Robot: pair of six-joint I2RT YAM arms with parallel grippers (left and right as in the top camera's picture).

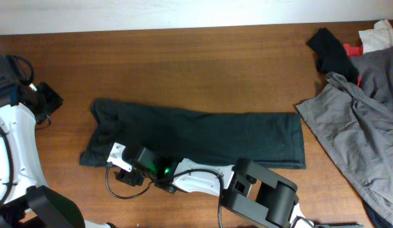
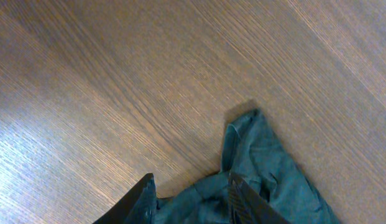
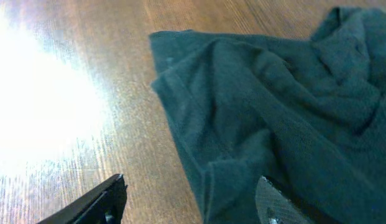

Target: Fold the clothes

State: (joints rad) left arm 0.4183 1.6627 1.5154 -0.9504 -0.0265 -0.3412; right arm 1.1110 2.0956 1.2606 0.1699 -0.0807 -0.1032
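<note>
Overhead, the dark green garment point(image 1: 202, 136) is lying in the middle of the wooden table point(image 1: 202, 63), folded into one long band that is running from left to right, with its left end a little crumpled. The right gripper point(image 1: 122, 163) is hovering at the lower left corner of this band, and its arm is reaching across the near edge of the cloth. In the right wrist view its fingers point(image 3: 109, 196) are standing wide apart: one is over bare wood, the other is over the wrinkled cloth, and nothing is being pinched between them. The left gripper point(image 1: 47, 98) is waiting near the upper left corner of the garment, and from above it is looking apart from the cloth. In the left wrist view its fingers point(image 2: 143, 199) are also standing apart, and a pointed corner of the green cloth is showing between and beyond them. At the far right of the table a light grey garment point(image 1: 367, 126) is lying in a loose heap, its left tip almost touching the green one. Behind it a small black cloth point(image 1: 332, 50) is lying just beside a red scrap point(image 1: 354, 49) and a white cloth point(image 1: 381, 35).
</note>
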